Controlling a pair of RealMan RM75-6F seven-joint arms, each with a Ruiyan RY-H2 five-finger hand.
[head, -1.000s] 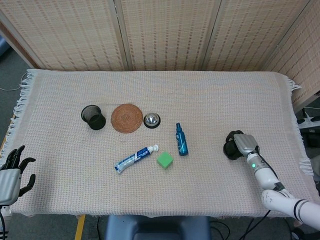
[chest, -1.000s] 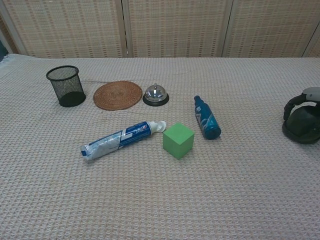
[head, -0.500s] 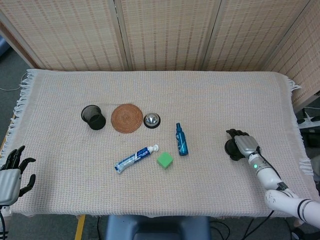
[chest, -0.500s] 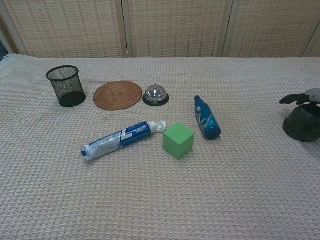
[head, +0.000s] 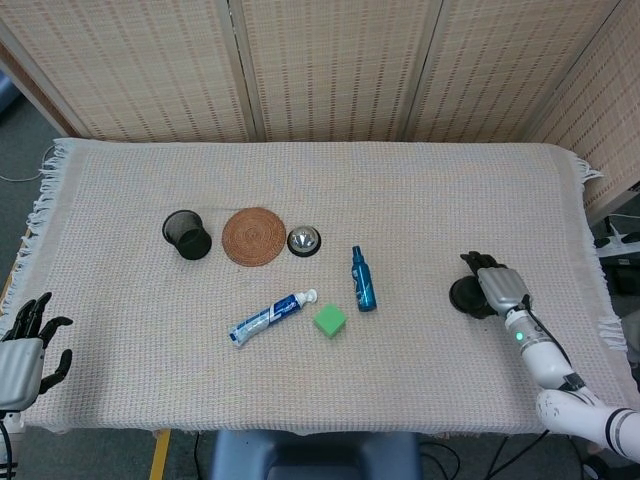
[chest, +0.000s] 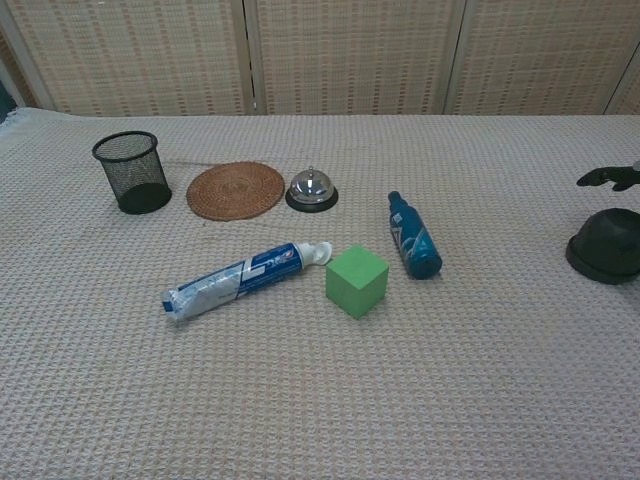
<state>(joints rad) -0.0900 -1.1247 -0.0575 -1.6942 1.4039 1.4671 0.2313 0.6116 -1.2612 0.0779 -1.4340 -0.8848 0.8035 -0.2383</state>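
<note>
A dark domed object (head: 465, 296) (chest: 606, 246) sits on the cloth at the right. My right hand (head: 498, 284) (chest: 609, 179) hovers just beside and above it with its fingers spread, holding nothing; only its fingertips show in the chest view. My left hand (head: 25, 345) hangs off the table's front left corner, fingers apart and empty, far from everything.
In the middle lie a toothpaste tube (chest: 240, 279), a green cube (chest: 356, 281) and a blue bottle (chest: 413, 236) on its side. Behind them stand a black mesh cup (chest: 132, 172), a woven coaster (chest: 236, 190) and a silver bell (chest: 311, 189). Woven screens close the back.
My right hand, which was wrapped over the dark domed object, has let go, spread its fingers and drawn back to the right. The object stays put. The left hand has not moved.
</note>
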